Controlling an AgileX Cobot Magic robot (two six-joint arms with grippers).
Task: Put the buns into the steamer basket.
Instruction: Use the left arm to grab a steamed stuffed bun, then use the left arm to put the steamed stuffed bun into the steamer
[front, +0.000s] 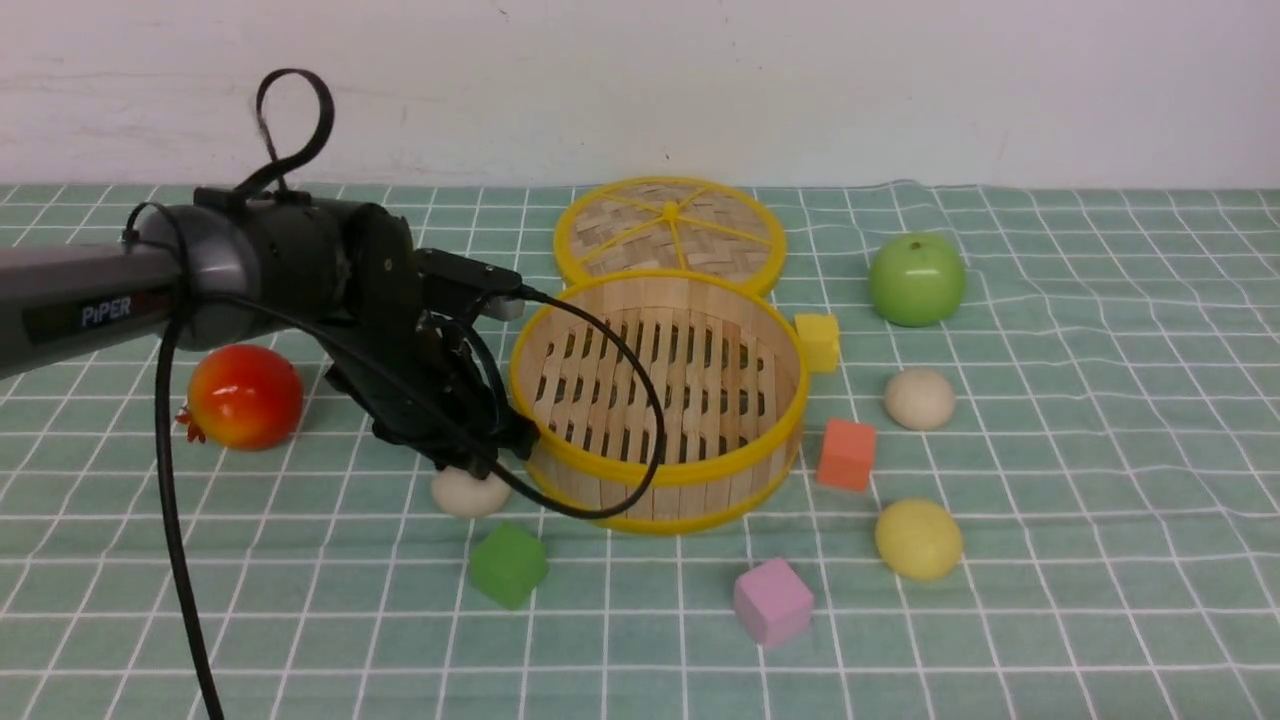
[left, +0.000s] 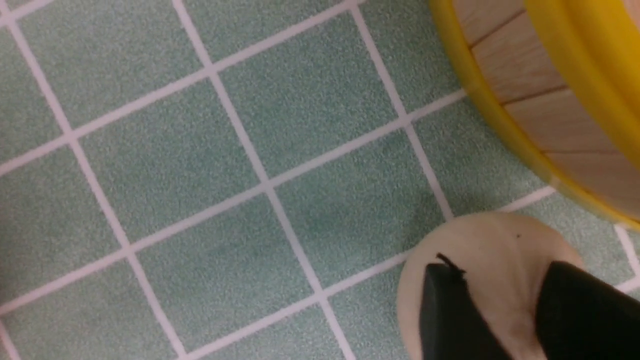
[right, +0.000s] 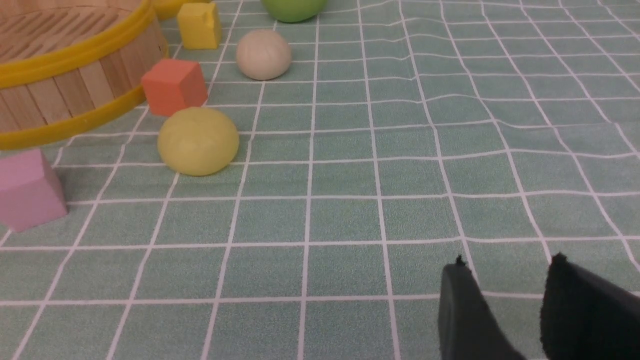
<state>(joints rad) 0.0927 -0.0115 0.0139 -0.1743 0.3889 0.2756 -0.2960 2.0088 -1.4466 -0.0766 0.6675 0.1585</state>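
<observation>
the left hand (front: 478, 460), fingers slightly apart, sits right over the off-white bun (front: 466, 494) beside the steamer basket (front: 700, 492).

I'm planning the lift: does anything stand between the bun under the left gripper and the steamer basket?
Nothing visible does. The bun lies just beside the steamer basket, under the left gripper; only the basket's wall must be cleared. The green cube sits nearer the camera, off that path.
</observation>
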